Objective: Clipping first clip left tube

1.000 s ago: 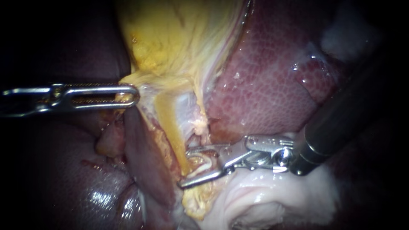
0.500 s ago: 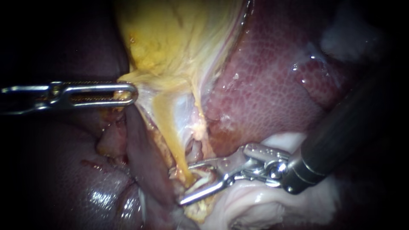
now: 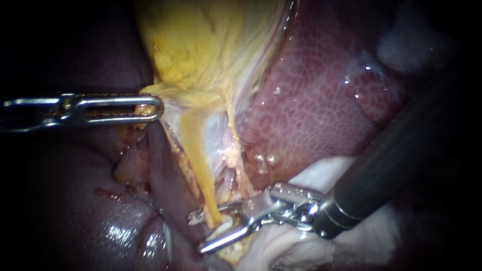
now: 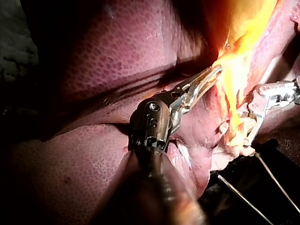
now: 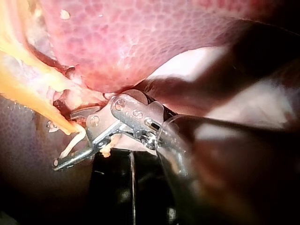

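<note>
Liver walling right, tube crossing (taut)

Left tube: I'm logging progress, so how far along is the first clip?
Done: the left instrument is shut on the gallbladder, holding the left tube stretched. In hand: the right instrument, jaws open, straddles the tube, with a white clip between them. Left: closing the clip; none sits on the tube yet.

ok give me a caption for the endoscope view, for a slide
The right instrument's tool, open, straddles the yellow tube beside the liver while the left instrument's tool grips yellow tissue.
</note>
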`<state>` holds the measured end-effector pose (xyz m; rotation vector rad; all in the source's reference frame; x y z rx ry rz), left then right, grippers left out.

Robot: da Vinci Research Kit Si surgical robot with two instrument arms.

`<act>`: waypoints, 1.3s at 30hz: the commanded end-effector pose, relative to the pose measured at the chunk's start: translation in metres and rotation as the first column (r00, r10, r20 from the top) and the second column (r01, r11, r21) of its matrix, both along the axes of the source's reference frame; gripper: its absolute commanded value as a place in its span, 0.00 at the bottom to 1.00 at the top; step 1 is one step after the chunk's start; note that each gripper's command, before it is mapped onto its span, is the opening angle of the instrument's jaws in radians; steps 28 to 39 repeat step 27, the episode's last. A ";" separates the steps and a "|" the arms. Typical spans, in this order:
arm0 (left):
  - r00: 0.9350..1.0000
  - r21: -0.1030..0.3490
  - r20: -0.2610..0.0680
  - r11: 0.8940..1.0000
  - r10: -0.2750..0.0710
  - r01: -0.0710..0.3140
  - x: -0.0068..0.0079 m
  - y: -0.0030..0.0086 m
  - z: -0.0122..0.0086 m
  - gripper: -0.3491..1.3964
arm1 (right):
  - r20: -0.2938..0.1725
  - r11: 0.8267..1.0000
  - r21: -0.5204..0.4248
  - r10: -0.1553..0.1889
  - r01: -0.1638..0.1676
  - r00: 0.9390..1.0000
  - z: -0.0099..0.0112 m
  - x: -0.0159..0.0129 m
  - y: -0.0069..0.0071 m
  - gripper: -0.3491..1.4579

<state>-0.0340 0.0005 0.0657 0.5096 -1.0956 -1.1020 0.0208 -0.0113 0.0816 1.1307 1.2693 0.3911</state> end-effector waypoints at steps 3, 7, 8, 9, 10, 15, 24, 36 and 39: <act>1.000 0.000 -0.001 1.000 -0.001 0.001 0.0000 0.0000 -0.0001 0.00 | 0.003 1.000 -0.001 0.007 -0.007 1.000 0.0001 0.0000 0.0001 0.47; 1.000 0.000 -0.001 1.000 -0.001 0.001 0.0000 -0.0001 -0.0002 0.00 | -0.008 0.999 0.004 -0.032 0.032 0.999 -0.0002 -0.0003 0.0005 0.02; 1.000 0.000 -0.001 1.000 -0.001 0.001 0.0000 -0.0001 -0.0002 0.00 | 0.009 1.000 -0.002 -0.030 0.030 1.000 -0.0002 -0.0003 0.0006 0.00; 1.000 0.001 -0.001 1.000 -0.001 0.001 0.0000 0.0000 -0.0002 0.00 | 0.018 0.999 -0.005 -0.037 0.037 0.999 -0.0002 -0.0003 0.0008 0.00; 1.000 0.001 -0.001 1.000 -0.001 0.001 0.0000 0.0000 -0.0002 0.00 | 0.022 0.999 -0.007 -0.040 0.040 0.999 -0.0002 -0.0002 0.0008 0.00; 1.000 0.001 -0.001 1.000 -0.001 0.001 0.0000 0.0000 -0.0003 0.00 | 0.024 0.999 -0.009 -0.043 0.043 0.999 0.0003 -0.0004 0.0008 0.00; 1.000 0.001 -0.001 1.000 -0.001 0.001 0.0000 0.0000 -0.0003 0.00 | 0.026 0.999 -0.010 -0.045 0.045 0.999 0.0007 -0.0006 0.0011 0.00; 1.000 0.001 -0.001 1.000 -0.001 0.001 0.0001 0.0000 -0.0003 0.00 | 0.026 0.999 -0.010 -0.045 0.045 0.999 0.0008 -0.0007 0.0011 0.00; 1.000 0.001 -0.001 1.000 -0.001 0.001 0.0001 0.0000 -0.0003 0.00 | 0.026 0.999 -0.010 -0.045 0.045 0.999 0.0008 -0.0007 0.0011 0.00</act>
